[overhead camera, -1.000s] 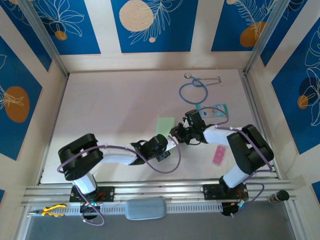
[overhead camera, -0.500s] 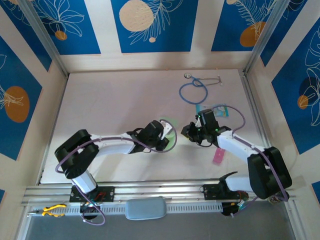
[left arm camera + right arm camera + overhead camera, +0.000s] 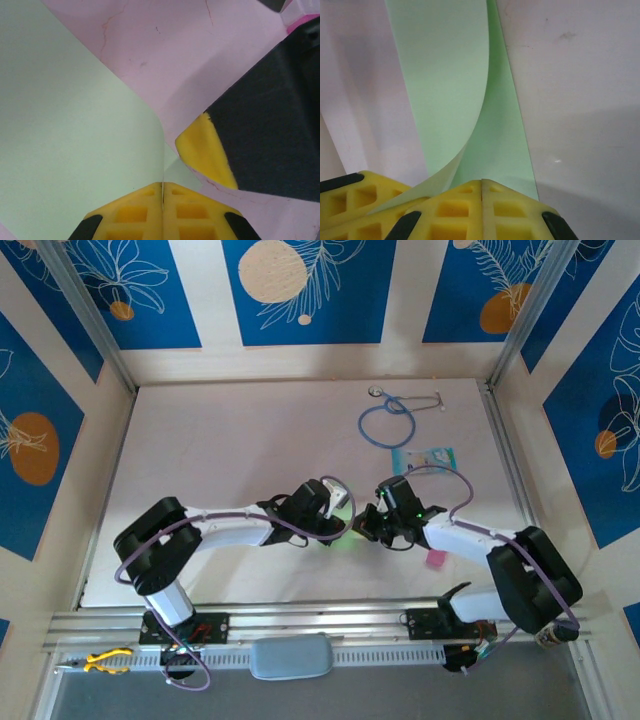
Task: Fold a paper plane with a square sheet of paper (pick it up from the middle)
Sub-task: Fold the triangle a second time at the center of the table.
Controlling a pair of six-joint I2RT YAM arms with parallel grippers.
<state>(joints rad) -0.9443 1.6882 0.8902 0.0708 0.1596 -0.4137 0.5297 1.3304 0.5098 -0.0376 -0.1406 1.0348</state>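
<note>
The square sheet of paper [image 3: 347, 537] is light green and stands curled between the two arms at the table's middle. My left gripper [image 3: 162, 192] is shut on it, and a thin paper edge [image 3: 163, 165] rises from the seam of its yellow pads. In the top view the left gripper [image 3: 337, 512] and right gripper [image 3: 366, 526] nearly meet. The right gripper [image 3: 481, 186] is shut, its tips resting at the near edge of the sheet [image 3: 445, 75]. No paper edge shows in its seam. One right finger [image 3: 205, 150] sits beside the sheet's corner.
A blue stethoscope [image 3: 388, 420] lies at the back right, with a teal-and-white card [image 3: 425, 457] just in front of it. A small pink strip [image 3: 436, 558] lies beside the right forearm. The pale table [image 3: 220, 450] has walls on three sides.
The sheet lay flat a second ago and is now lifted and curled in the left gripper. The right gripper swung left to the sheet and its jaws closed.
</note>
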